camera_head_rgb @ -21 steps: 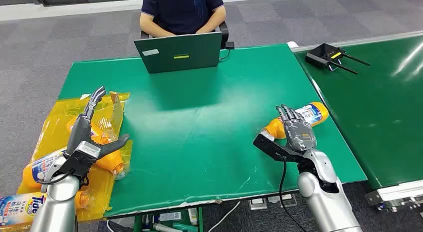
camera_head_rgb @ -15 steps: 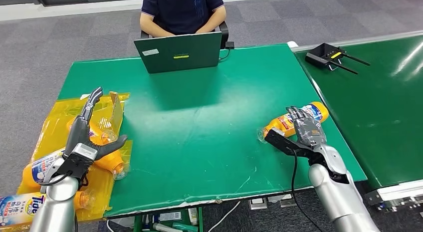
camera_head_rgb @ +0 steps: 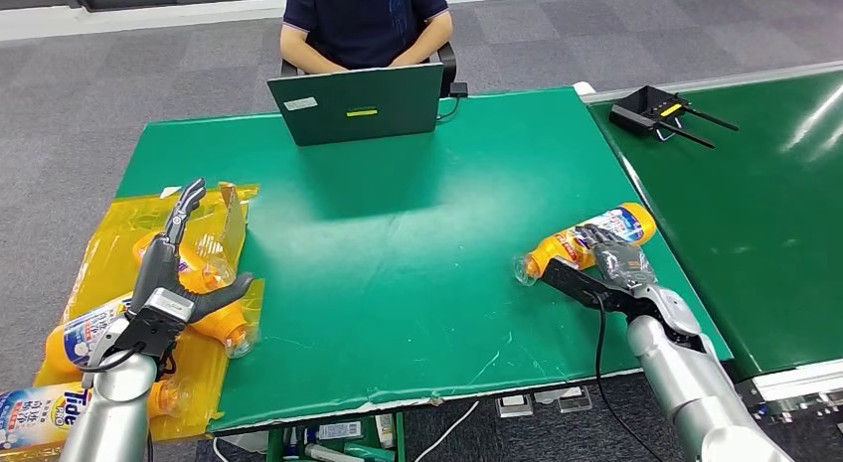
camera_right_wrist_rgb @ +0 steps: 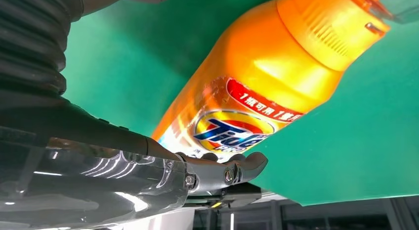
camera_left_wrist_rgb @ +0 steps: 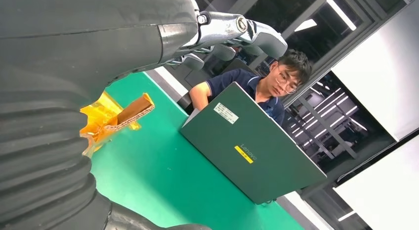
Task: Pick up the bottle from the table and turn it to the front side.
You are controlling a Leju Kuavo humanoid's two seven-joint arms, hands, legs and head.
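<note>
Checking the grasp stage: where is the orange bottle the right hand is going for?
In the head view the orange bottle lies on its side near the green table's right edge, with the right hand at its body.

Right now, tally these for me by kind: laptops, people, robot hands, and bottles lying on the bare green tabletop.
laptop: 1
person: 1
hands: 2, the left hand and the right hand
bottle: 1
Total: 5
</note>
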